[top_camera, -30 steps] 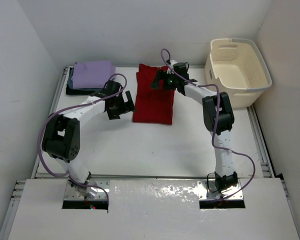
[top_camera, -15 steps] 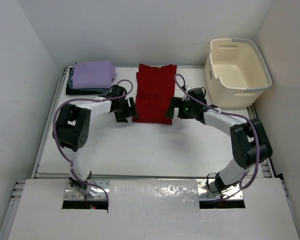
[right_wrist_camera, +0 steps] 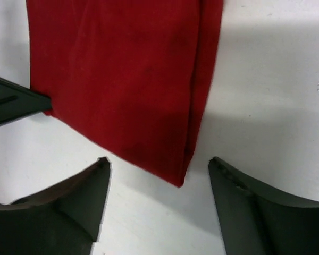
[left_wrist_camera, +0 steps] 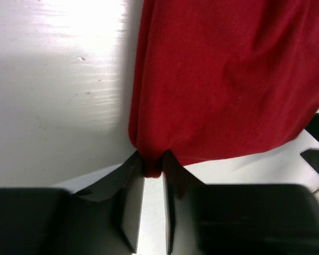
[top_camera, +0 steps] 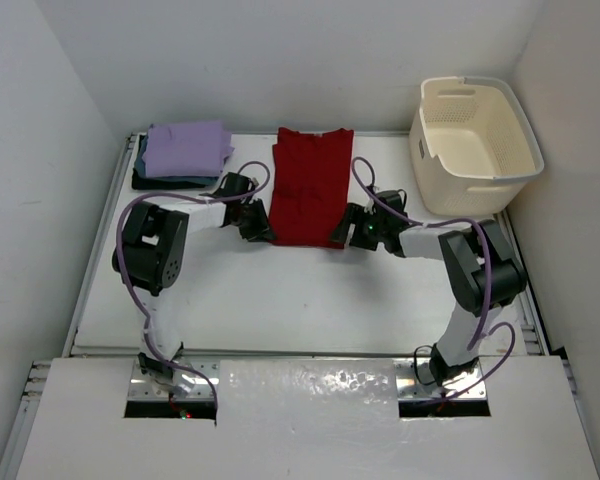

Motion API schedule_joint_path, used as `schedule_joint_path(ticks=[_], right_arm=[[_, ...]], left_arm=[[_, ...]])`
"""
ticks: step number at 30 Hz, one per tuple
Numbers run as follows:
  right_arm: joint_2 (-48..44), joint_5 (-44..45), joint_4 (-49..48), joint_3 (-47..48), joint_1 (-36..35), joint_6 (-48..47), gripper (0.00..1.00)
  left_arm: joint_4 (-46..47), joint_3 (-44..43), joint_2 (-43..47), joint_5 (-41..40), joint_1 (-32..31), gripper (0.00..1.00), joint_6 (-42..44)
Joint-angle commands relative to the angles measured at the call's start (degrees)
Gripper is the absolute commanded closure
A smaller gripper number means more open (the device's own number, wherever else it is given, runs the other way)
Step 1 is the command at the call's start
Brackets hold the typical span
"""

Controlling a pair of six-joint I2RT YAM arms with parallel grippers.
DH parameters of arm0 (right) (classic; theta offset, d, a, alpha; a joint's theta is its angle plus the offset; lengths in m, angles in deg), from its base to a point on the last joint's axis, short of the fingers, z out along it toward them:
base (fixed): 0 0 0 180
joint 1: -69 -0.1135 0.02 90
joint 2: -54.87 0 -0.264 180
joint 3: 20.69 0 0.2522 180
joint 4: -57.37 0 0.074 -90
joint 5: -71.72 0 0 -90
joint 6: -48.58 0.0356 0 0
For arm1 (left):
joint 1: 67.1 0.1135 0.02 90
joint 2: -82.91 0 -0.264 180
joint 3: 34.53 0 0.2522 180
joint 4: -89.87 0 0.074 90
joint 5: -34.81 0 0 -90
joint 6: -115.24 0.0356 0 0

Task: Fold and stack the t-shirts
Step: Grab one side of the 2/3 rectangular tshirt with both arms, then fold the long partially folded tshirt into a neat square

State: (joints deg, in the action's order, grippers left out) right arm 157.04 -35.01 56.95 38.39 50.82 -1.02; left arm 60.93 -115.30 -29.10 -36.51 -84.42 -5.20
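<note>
My left hand (left_wrist_camera: 153, 169) is pinching a bunched corner of the soft red t-shirt (left_wrist_camera: 223, 79); right hand (right_wrist_camera: 158, 162) is spread wide around the other folded corner.

Red t-shirt (top_camera: 310, 188), flat, folded lengthwise

light: bright and even, overhead
glare: washed the table (left_wrist_camera: 80, 16) at left wrist's top
focus: right fingers (right_wrist_camera: 58, 207) were soft

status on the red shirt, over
Left gripper shut on red t-shirt, near left corner. Right gripper open, straddling near right corner. Folded stack and basket stand apart.
</note>
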Motion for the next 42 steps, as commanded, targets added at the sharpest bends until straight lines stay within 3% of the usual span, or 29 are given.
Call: schedule_joint_path(ticks=[1, 4, 10, 12, 13, 22, 29, 34, 37, 42], right_arm=[[3.0, -2.0, -5.5, -0.9, 0.3, 4.4, 0.33], [3.0, -4.0, -8.4, -2.2, 0.3, 6.5, 0.49], [3.3, -3.9, -9.9, -3.7, 0.3, 7.0, 0.71], [4.2, -4.0, -11.7, -3.9, 0.3, 6.9, 0.94], [4.4, -3.7, -11.7, -3.9, 0.2, 6.8, 1.00], [-7.2, -9.9, -6.6, -10.7, 0.2, 2.1, 1.00], [-28.7, -12.1, 28.4, -14.1, -0.1, -10.0, 1.00], [-42.9, -14.6, 39.9, -13.0, -0.2, -10.7, 1.00], [-47.0, -13.4, 47.5, -9.0, -0.3, -11.5, 1.00], [-47.2, -9.9, 48.9, -2.8, 0.0, -12.3, 1.00]], left_arm=[[0.3, 0.8, -2.4, -1.3, -1.0, 0.84, 0.9], [0.6, 0.9, -2.3, -1.5, -1.0, 0.99, 0.8], [4.4, 2.8, -0.7, -1.2, -1.4, 1.00, 0.0], [5.4, 4.2, 0.6, -1.3, -1.4, 1.00, -0.1], [5.7, 4.5, 1.1, -1.4, -1.4, 1.00, -0.3], [4.3, 11.8, 10.4, -1.3, -3.2, 1.00, -2.0], [-10.9, 18.6, 28.2, -8.4, -10.8, 1.00, -4.8], [-19.4, 19.1, 39.7, -5.6, -12.6, 1.00, -8.1], [-23.5, 15.6, 43.3, -4.6, -12.8, 1.00, -8.9], [-25.1, 9.4, 44.2, -7.6, -12.9, 1.00, -8.1]])
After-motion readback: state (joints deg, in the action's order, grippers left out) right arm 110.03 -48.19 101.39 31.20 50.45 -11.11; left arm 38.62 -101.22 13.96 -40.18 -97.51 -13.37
